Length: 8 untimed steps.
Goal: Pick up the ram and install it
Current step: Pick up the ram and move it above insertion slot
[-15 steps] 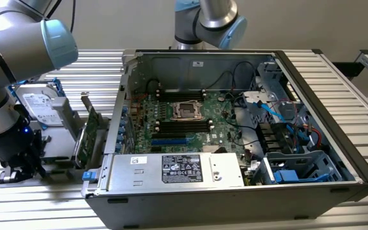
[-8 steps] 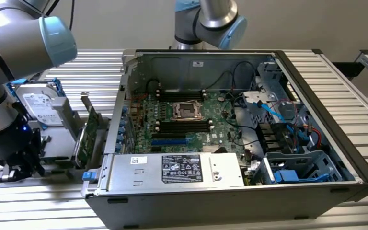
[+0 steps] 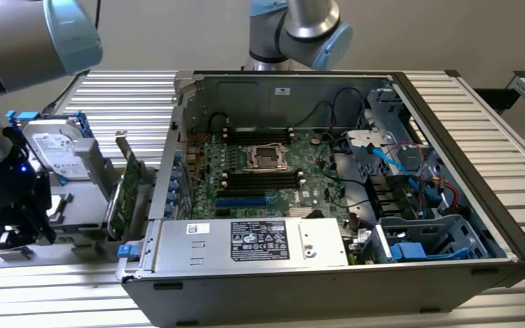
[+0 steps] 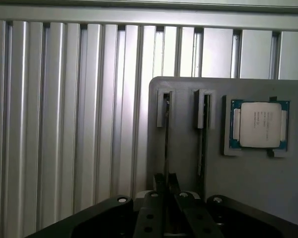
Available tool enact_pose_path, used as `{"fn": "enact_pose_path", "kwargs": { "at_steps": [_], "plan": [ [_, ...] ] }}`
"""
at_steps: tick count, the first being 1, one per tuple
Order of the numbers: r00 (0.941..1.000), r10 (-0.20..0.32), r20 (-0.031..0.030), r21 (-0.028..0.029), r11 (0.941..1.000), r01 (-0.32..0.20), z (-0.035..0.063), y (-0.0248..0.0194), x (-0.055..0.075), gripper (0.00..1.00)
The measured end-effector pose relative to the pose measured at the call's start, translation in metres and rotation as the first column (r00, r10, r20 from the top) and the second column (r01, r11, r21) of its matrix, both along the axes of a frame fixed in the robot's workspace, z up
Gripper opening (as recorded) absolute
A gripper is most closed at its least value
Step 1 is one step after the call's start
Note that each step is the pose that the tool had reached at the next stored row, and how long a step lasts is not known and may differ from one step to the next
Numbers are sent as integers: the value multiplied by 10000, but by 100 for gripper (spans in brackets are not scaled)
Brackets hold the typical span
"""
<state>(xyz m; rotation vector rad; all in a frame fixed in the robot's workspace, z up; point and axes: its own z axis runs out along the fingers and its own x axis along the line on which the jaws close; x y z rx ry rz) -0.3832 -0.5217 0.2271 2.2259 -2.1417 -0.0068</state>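
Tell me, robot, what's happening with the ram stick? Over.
Gripper shut on the ram. It sits in a slot of the gray holder. Next slot holds a second stick, processor beyond. Over.

Ribbed silver all over the table. Matt black on the gripper, plain grey on the holder. Dark, almost black along the edge of the ram. Silver lid over a blue-green border on the processor. Dark grey for the computer case, green across the motherboard, black-and-white label on the silver power supply. Grey with pale blue caps on the arm
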Motion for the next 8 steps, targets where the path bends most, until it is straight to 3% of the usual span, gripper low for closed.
{"fn": "enact_pose_path", "kwargs": {
  "at_steps": [8],
  "plan": [
    [10000, 0, -43, 0, 10000, 0, 365, 0, 37, 14]
  ]
}}
